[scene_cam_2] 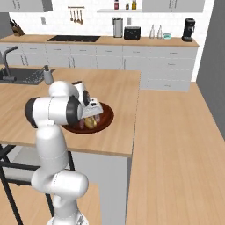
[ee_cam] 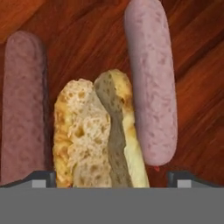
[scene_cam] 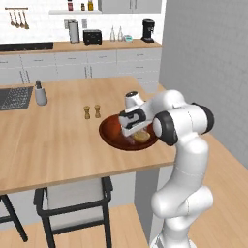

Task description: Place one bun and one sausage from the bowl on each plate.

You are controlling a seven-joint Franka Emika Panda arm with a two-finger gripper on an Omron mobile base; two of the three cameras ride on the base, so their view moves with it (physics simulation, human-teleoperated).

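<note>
The dark red-brown bowl (scene_cam: 107,134) (scene_cam_2: 107,119) (ee_cam: 87,39) sits near the island counter's right edge. Inside it lies a golden bun (ee_cam: 94,135) (scene_cam: 142,137) (scene_cam_2: 90,122), split along its top, with one pinkish sausage (ee_cam: 151,83) to its right and another sausage (ee_cam: 24,105) to its left in the hand view. My gripper (ee_cam: 113,179) (scene_cam: 132,133) (scene_cam_2: 91,116) hangs low in the bowl, pointing down, open, with one fingertip on each side of the bun's near end and nothing gripped. The plates are out of view.
Two small wooden shakers (scene_cam: 92,112) stand just left of the bowl. A grey dispenser bottle (scene_cam: 40,94) stands at the far left by the sink (scene_cam_2: 21,77). A stool (scene_cam: 72,199) is tucked under the island's front edge.
</note>
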